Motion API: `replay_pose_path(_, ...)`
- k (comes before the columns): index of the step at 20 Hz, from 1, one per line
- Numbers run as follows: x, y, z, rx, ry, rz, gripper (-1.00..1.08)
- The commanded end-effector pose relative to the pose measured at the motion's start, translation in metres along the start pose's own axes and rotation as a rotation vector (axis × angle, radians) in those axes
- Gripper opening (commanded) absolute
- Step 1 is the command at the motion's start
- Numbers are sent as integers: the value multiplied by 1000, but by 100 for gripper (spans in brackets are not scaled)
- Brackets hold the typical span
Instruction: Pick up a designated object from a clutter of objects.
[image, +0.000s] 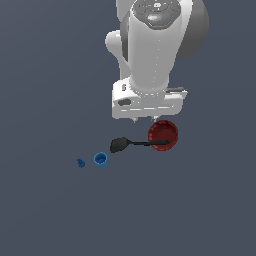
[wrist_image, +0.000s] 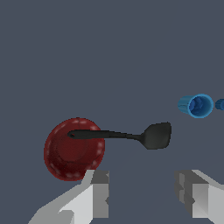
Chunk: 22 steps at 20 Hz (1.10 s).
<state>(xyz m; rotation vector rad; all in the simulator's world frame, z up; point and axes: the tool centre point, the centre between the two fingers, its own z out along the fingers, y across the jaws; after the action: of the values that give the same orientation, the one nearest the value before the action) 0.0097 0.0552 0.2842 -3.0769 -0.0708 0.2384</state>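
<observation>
above clutter, gripper (wrist_image: 142, 194) hung spread, empty, clear of everything. dark red bowl (image: 163, 134) sat beneath it, spatula (image: 136, 144) handle lying across bowl, likely hindering grasp. blue cup (image: 100, 159) lay well apart, no obstacle.

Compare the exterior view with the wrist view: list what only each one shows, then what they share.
Only the exterior view shows the arm's white body hanging over the scene.

Only the wrist view shows up close the gripper with its fingers apart, holding nothing, and the bowl's ribbed inside.

Both show the dark red bowl, the black spatula with its handle end over the bowl, the blue cup and the tiny blue piece.
</observation>
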Motion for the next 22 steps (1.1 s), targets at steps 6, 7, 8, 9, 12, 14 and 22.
replay_pose_path(6,10,-53,57,47,-177,-3,28)
replay_pose_path(7,10,-61,65,53,-202,-3,28)
replay_pose_path(8,11,-68,73,59,-228,-4,28)
replay_pose_path(9,11,-76,81,65,-254,-4,28)
replay_pose_path(12,9,-98,106,81,-332,-5,28)
replay_pose_path(14,7,-112,121,91,-380,-6,28)
replay_pose_path(22,-3,-152,164,116,-524,-8,28)
